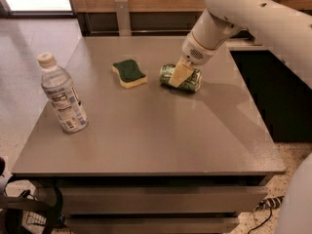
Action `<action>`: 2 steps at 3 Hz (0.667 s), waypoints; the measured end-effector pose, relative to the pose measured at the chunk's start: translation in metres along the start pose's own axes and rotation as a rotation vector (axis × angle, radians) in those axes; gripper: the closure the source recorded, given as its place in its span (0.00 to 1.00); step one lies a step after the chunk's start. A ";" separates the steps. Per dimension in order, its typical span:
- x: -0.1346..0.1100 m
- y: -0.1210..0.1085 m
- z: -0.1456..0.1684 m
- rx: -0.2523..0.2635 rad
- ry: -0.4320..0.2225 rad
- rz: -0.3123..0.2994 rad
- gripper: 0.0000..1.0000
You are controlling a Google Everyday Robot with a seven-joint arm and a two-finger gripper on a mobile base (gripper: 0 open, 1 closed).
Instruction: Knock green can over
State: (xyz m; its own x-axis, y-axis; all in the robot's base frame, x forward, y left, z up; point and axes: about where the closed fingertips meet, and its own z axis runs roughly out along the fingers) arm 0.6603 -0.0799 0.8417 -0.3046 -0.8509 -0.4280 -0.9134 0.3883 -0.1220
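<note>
Three objects: a water bottle (pixel 61 94), a sponge (pixel 129 72) and the green can (pixel 193 81) were seen on the table (pixel 161 145), with one gripper (pixel 181 74) at the can.
Water bottle: it was stood upright at the near side, well apart from the gripper and outside any likely sweep.
Sponge: it was laid flat, near the gripper but apart from it, just past the can's end on the side away from the arm (pixel 229 18).
Green can: it was found right behind the gripper, apparently touched by it, and was laid on its side with its length across the table.
Gripper: it was set low against the can's near flank, about mid-length; whether it was apart or together could not be told.
Step in hand: the knock was judged done or all but done, so only the withdrawal was judged left.
Best handling: a straight lift, up and back along the arm, was judged safest, so that no sideways drag was given to the can.
Risk: a can on its side was judged apt to roll, so a slow release was favoured.
Arm: it was seen rising from the gripper toward the right side.
</note>
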 end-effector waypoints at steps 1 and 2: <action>-0.001 0.000 0.000 -0.001 0.000 0.000 0.28; -0.001 0.000 0.000 -0.001 0.000 0.000 0.05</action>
State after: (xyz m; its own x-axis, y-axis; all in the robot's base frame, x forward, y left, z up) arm 0.6602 -0.0795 0.8423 -0.3044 -0.8512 -0.4276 -0.9138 0.3876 -0.1211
